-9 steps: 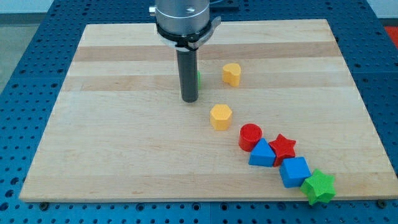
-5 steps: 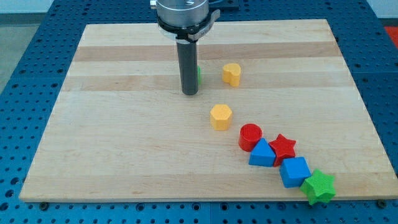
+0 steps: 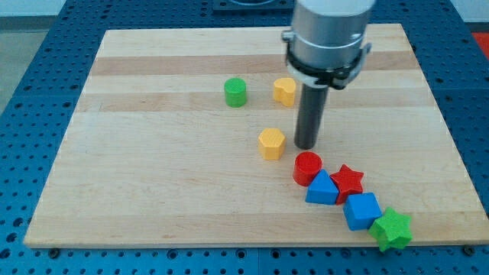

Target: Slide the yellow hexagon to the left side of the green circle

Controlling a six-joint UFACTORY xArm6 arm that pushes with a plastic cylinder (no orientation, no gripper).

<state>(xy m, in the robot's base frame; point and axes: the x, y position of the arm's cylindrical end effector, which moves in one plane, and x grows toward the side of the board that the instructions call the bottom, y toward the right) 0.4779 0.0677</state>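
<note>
Camera view, no hand, my tip (image 3: 307, 146) just right of yellow hexagon (image 3: 271, 143), green circle (image 3: 236, 92) up-left

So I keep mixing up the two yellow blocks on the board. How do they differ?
The yellow hexagon has flat sides and lies nearer the view's bottom, just left of my tip. The other yellow block has a notched, heart-like top and lies nearer the view's top, right of the green circle. The hexagon sits close to the red cylinder; the other block does not. Both share one yellow and similar size.
</note>
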